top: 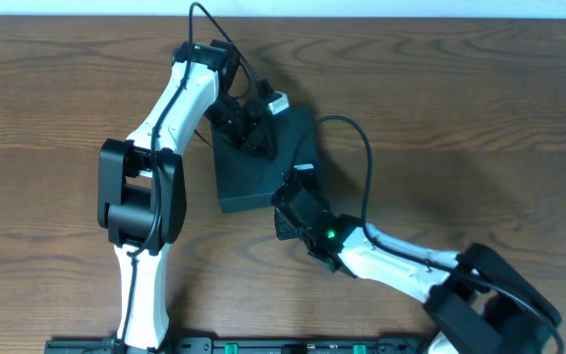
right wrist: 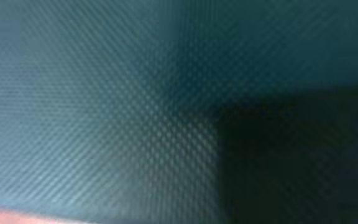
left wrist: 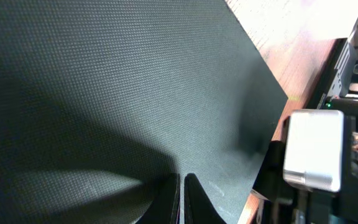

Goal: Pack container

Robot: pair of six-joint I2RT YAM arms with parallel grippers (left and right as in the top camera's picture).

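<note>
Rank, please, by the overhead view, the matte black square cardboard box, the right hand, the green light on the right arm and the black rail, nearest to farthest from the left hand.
1. Matte black square cardboard box: beneath the left hand.
2. Right hand: at the box's near right corner.
3. Green light: on the right arm.
4. Black rail: table near edge.

Looked matt on the container [left wrist: 135,81]: dark-teal card, finely dotted like a weave, blurred in the right wrist view. Read as brown grained wood, faintly satin, on the bench [top: 47,88]. Seemed smooth glossy white plastic on the arm shells [top: 180,103], matt black on the joint housings [top: 145,206], and satin pale grey on a block [left wrist: 314,149] at the right edge.
</note>
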